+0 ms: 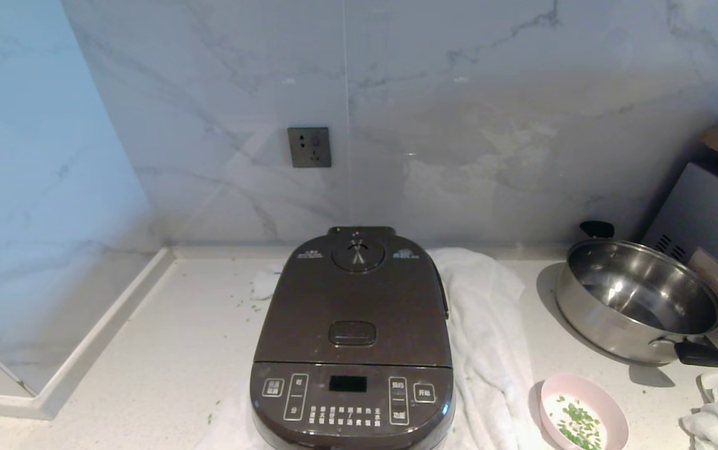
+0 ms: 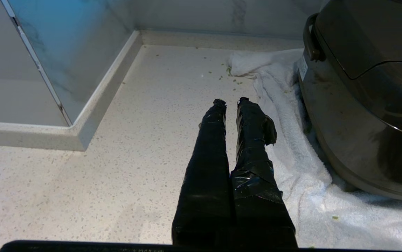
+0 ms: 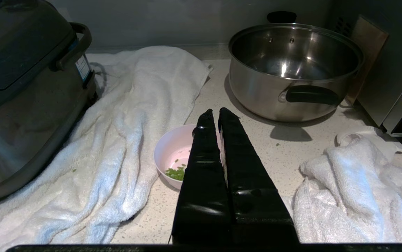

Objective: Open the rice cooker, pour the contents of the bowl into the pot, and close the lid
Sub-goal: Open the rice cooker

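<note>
With the lid shut, the cooker sits mid-table, the bowl at its four o'clock. Both grippers, left and right, are held well above the table with jaws pressed together, empty. Opening comes first, likely via the lid button.

A pale speckled stone bench is running back to a grey-veined white marble wall, which is carrying a dark grey square power socket. A glossy marble side panel is closing the left corner above a raised white kerb. Soft daylight is tinting that panel blue, and a grey metal appliance is standing at the far right.
</note>
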Motion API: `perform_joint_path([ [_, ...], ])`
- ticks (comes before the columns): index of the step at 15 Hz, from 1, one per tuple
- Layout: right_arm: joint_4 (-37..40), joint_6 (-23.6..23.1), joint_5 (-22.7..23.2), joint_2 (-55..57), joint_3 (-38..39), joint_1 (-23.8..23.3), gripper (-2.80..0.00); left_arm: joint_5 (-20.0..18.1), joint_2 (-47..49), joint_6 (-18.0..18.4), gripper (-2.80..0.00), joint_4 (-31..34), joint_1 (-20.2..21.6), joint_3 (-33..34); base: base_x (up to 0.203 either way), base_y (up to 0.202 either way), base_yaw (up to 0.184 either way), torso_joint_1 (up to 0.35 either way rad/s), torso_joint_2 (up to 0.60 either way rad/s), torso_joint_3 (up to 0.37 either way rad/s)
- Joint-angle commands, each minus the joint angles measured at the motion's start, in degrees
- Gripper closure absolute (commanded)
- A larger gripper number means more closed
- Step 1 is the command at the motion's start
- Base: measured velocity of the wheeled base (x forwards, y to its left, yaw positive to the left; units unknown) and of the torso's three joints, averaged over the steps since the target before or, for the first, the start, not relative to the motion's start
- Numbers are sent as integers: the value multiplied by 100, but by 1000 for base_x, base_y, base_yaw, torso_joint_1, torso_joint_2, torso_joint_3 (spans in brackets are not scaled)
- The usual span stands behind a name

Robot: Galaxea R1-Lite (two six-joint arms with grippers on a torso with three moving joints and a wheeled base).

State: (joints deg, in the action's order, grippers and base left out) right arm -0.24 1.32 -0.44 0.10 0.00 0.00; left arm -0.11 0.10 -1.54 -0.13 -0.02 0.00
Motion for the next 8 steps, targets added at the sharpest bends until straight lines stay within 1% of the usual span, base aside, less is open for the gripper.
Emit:
perform_joint_path([
  [1,-2,0,0,8,0,0,0,-6,-1,-4,0,-4,2,11,0,0,0,0,0,0],
  [8,-2,-9,0,-1,0,0,0,1,0,-4,0,-4,2,10,0,0,0,0,0,0],
])
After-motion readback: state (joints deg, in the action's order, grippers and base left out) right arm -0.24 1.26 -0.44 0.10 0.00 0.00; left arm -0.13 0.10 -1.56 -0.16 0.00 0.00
